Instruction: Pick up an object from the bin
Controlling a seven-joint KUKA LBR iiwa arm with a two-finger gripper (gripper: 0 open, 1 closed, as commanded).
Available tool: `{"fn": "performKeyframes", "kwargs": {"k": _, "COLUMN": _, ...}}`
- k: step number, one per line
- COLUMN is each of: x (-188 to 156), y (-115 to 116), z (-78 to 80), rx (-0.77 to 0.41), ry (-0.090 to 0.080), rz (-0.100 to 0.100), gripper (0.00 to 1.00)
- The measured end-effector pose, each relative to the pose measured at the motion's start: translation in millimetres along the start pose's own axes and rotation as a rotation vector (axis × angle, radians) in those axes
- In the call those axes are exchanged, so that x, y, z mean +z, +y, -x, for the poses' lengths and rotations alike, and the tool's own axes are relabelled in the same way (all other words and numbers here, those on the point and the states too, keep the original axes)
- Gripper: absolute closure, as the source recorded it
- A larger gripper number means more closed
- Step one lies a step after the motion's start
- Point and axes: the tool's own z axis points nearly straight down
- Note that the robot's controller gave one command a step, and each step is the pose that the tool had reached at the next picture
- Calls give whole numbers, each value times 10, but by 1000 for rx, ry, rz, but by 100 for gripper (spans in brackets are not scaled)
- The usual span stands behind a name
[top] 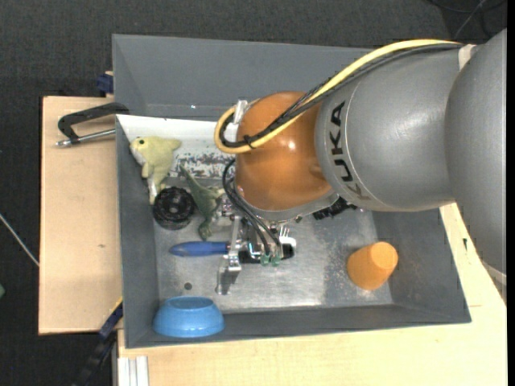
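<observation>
Under the orange wrist cover (278, 155), the gripper (229, 270) hangs low in the bin (241, 71), left of the middle and close to the bare metal floor. Nothing can be seen held in it, and whether it stands wide or narrow I cannot tell — the wrist hardware and cables crowd that spot.

The nearest thing is a blue pen (197, 249) lying flat on the floor, pointing left to right, with its right end just beside the gripper. Whether the two touch cannot be made out. Judging by that, the pen looks like the likeliest thing to be picked, though the gripper is not plainly round it.

As for the step in hand, this reads as the approach: the arm is down in the bin and no grasp is made, so the task is in its early part. The next move would call for lining up across the thin body of the pen, settling down to the floor, then closing and lifting straight up. A thin thing lying flat on metal may slip or roll away — a risk, not a certainty.

Other things lie apart: a green toy (205, 207) and a black round thing (175, 206) behind the pen, a blue bowl (189, 318) at the front wall, and an orange cup (372, 264) well off to the right.
</observation>
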Motion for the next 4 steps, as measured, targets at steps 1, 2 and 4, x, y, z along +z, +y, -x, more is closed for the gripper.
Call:
{"fn": "performKeyframes", "kwargs": {"k": 1, "x": 889, "y": -325, "z": 108, "rx": 273, "ry": -4, "rz": 1, "gripper": 0}}
{"fn": "performKeyframes", "kwargs": {"k": 2, "x": 877, "y": -324, "z": 116, "rx": 274, "ry": -7, "rz": 3, "gripper": 100}}
{"fn": "performKeyframes", "kwargs": {"k": 4, "x": -666, "y": -421, "z": 160, "rx": 289, "ry": -19, "rz": 7, "gripper": 100}}
